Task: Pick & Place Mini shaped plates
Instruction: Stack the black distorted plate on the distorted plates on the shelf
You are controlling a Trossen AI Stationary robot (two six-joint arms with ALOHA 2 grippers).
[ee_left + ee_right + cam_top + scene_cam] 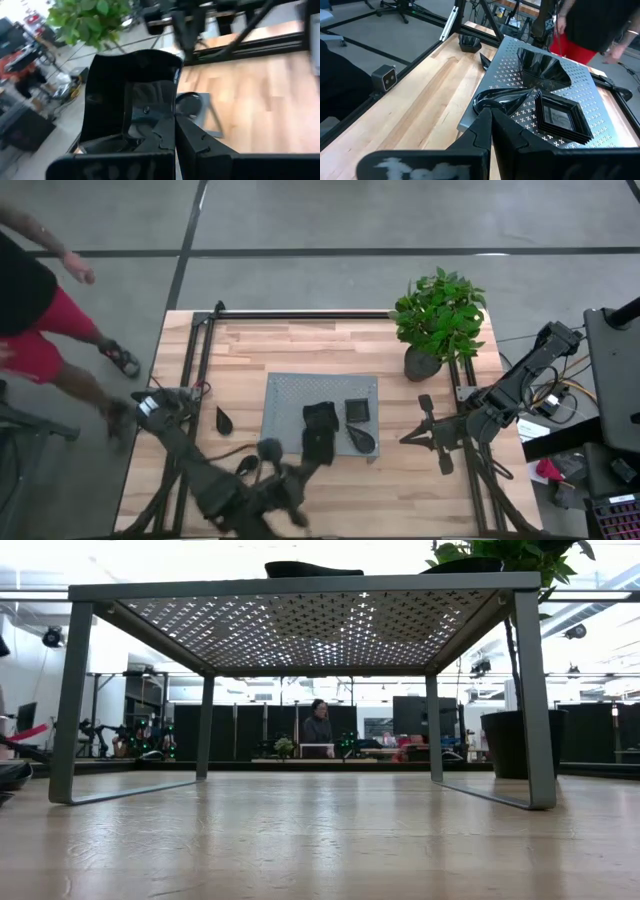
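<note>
Here the surface (400, 480) is pale wood planks in a dark metal frame, standing on a grey concrete floor with dark lines. One grey perforated tray (290, 395) on legs sits near the middle, and one green plant (440, 315) in a dark pot stands just off its far right corner. In the low view the room beyond is a bright open workspace with desks and screens, and a person (318, 727) is far back. A second person (45, 310) in a black top and red shorts is on the floor beside the surface's left edge.

On the tray I can count three plates: a large wavy one (542, 65), a square one (357, 412), which in the right wrist view looks like a small stack, and a teardrop one (362, 440) at the near right corner. Two more lie on the wood left of the tray, a teardrop (223, 420) and a dark dish (469, 43) nearer than it.

The left gripper (175, 140) is above the tray's near edge, its fingers pinching another black plate (132, 95) held off the surface. The right gripper (412, 437) waits over the wood just right of the tray, fingers pressed together, holding nothing.
</note>
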